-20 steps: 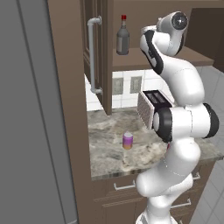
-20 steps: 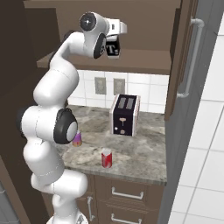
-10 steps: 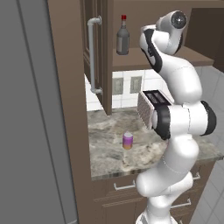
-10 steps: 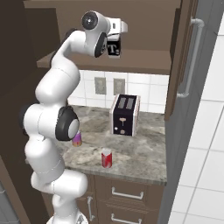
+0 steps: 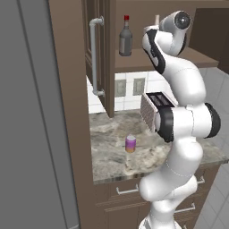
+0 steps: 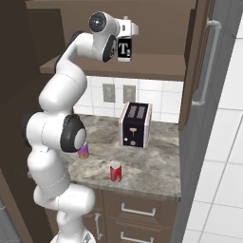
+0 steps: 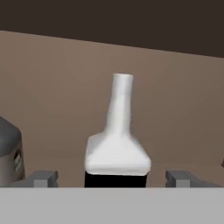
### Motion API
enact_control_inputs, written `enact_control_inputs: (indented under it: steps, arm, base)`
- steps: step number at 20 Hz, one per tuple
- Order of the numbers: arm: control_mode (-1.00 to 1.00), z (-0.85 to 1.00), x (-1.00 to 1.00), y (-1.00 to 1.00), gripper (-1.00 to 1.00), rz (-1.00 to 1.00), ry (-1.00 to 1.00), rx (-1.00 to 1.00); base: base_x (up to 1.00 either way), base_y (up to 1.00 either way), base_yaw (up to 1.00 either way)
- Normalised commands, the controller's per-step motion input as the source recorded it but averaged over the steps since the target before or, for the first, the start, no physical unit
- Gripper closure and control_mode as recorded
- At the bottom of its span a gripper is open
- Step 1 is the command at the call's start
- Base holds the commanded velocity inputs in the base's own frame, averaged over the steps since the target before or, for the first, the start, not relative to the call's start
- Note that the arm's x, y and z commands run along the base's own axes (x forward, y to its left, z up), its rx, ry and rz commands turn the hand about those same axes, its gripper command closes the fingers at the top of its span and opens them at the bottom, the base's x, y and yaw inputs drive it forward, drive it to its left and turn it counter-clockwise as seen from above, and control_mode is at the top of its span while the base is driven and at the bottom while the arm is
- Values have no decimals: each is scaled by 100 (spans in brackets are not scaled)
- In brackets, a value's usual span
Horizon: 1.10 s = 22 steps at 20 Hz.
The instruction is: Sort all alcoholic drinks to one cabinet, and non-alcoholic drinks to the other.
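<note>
The square bottle with a black label and a pale neck stands upright on the upper cabinet shelf. My gripper is open around its upper body, one fingertip well clear of it on each side. The rounded dark grey bottle with a red cap stands on the same shelf, to the left, and its edge shows in the hand view. The purple can and the red can stand on the counter below.
A dark toaster stands at the back of the stone counter. Open cabinet doors with long handles flank the shelf. Drawers run under the counter.
</note>
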Motion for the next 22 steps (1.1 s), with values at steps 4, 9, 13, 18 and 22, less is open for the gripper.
enact_control_inputs:
  steps: [4,9,13,18,22]
  arm:
    - [-100,0,-7,0,-100,0,0,0]
    - [-100,-2,-91,0,-100,1,0,0]
    - [-100,-27,-100,19,-100,0,3,0]
    - [-100,-69,-100,34,-100,0,18,0]
    - [-100,-90,-100,27,-100,0,21,0]
  base:
    - [0,0,0]
    - [0,0,0]
    - [0,0,0]
    - [0,0,0]
    - [0,0,0]
